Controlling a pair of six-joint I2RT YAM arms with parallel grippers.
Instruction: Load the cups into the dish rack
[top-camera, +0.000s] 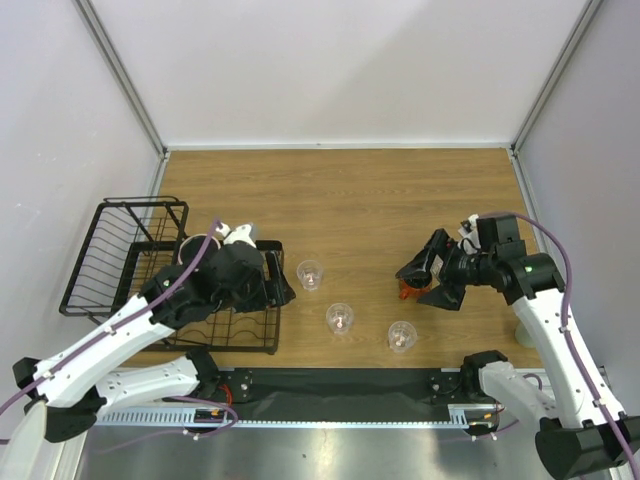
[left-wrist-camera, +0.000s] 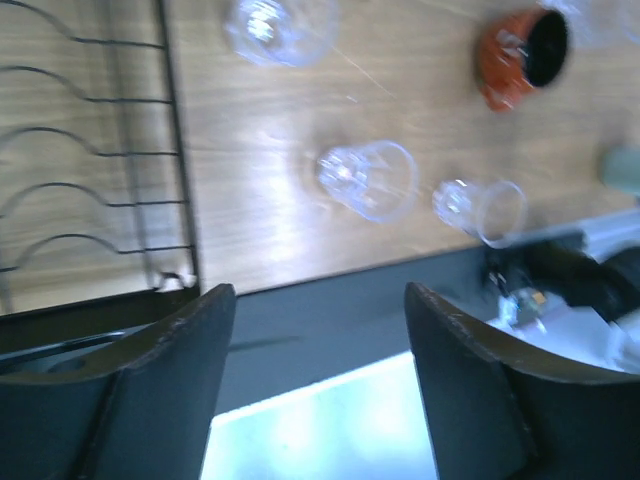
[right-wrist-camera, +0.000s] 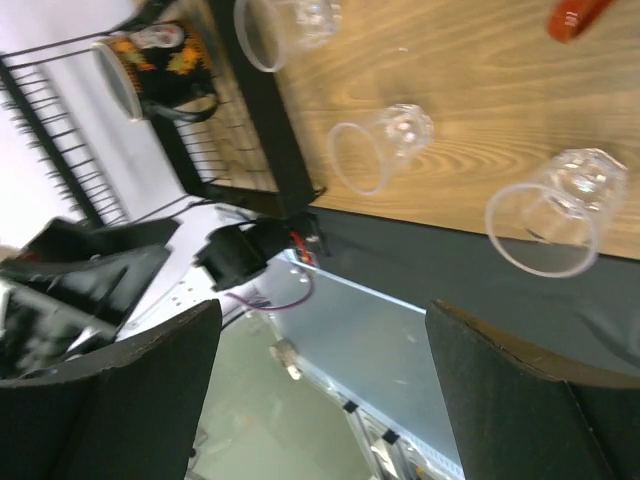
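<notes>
centre blocked by three clear tumblers (top-camera: 340, 317) | gaps left between them | left side filled by dish rack (top-camera: 110, 265)

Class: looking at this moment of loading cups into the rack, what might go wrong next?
The clear tumblers stand close together, so a reach for one may knock a neighbour. The right gripper hangs open high above the table, still short of the orange cup; closing off-centre might tip it.
</notes>
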